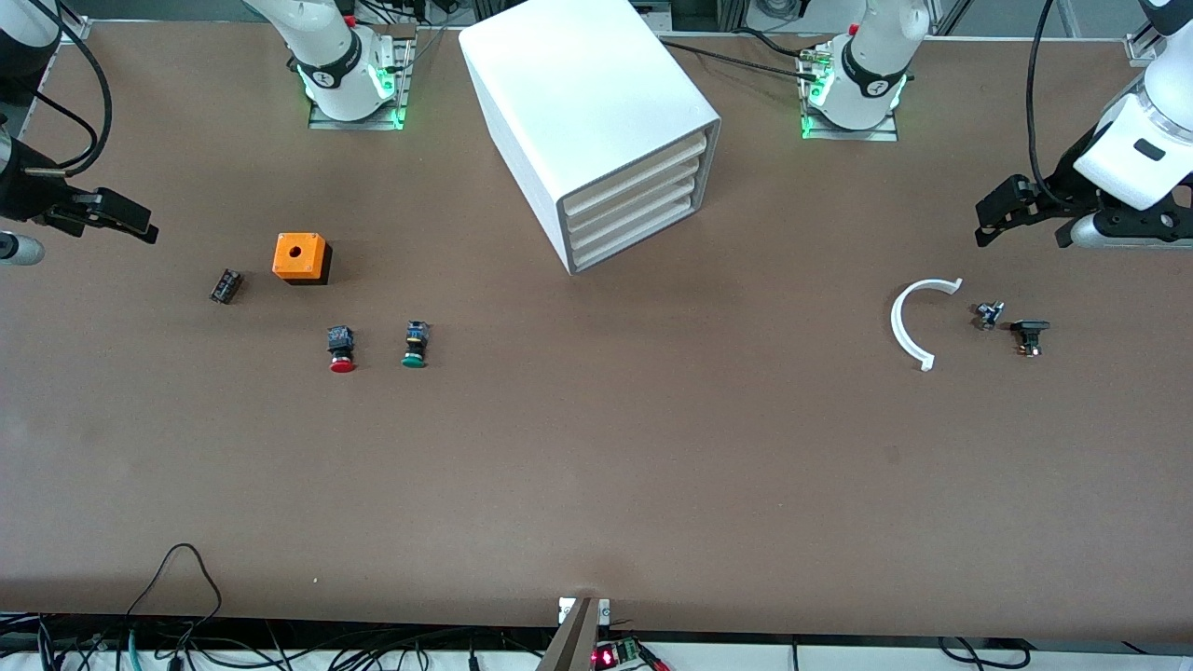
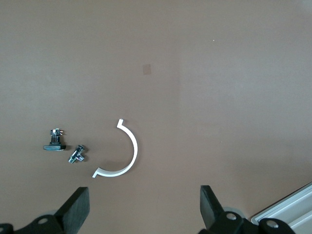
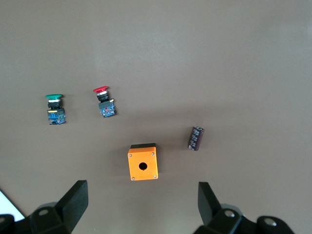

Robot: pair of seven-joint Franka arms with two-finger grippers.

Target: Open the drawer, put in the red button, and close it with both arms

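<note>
Left tool (image 1: pixel 990 224): we see it spread wide, holding nothing, hovering over the counter at the left arm's end, above a white curved clip (image 1: pixel 911 322) and two small dark fittings (image 1: pixel 1008 325).
Right tool (image 1: pixel 126 221): fingers parted and empty, waiting over the right arm's end.
Red button (image 1: pixel 341 349): lying on its side just beside the green button (image 1: pixel 416 344), nearer the front camera than the orange box (image 1: pixel 300 257) and a dark capacitor (image 1: pixel 226 285).
Drawer (image 1: pixel 636 186): all four fronts flush; we judge nothing opened yet.
Why so: we judge both arms are apart, leaving the cabinet (image 1: pixel 578 102) free to reach.
Surface: brown matte counter (image 1: pixel 596 485); cables trail along its edges.
</note>
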